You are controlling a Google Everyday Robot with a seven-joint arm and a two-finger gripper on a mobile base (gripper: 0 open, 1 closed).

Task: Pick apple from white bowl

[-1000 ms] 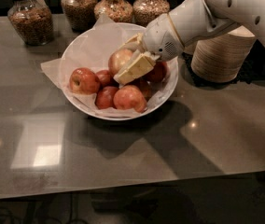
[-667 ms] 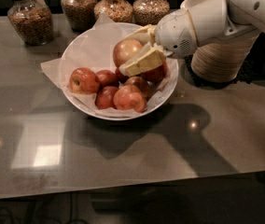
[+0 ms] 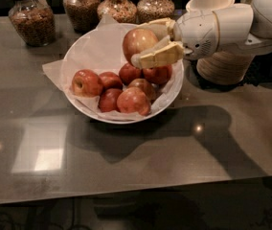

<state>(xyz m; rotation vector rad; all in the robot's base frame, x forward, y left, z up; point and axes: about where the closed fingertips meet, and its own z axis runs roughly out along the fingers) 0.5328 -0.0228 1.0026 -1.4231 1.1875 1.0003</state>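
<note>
The gripper has come up and drawn back a little from the heap of fruit since a second ago, and the apple has come up with it. The two pale fingers are closed on that apple, one over its far upper side and one under its near lower side. The pinch across the widest part looks meant to stop the round fruit from rolling out. The apple, the big yellowish one with a pink blush, now hangs above the right half of the white bowl, clear of the fruit below as far as I can see.

Under it, the red apples lie bunched in the crinkled paper, which lines the bowl and spills over its left rim. I judge the lift mostly done, with only carrying away left.

The upper finger is half lost behind the apple, so its contact there is hard to make out. The arm covers most of the stack of paper bowls and runs out of view on the right. The jars along the back of the table are cut off at the top.
</note>
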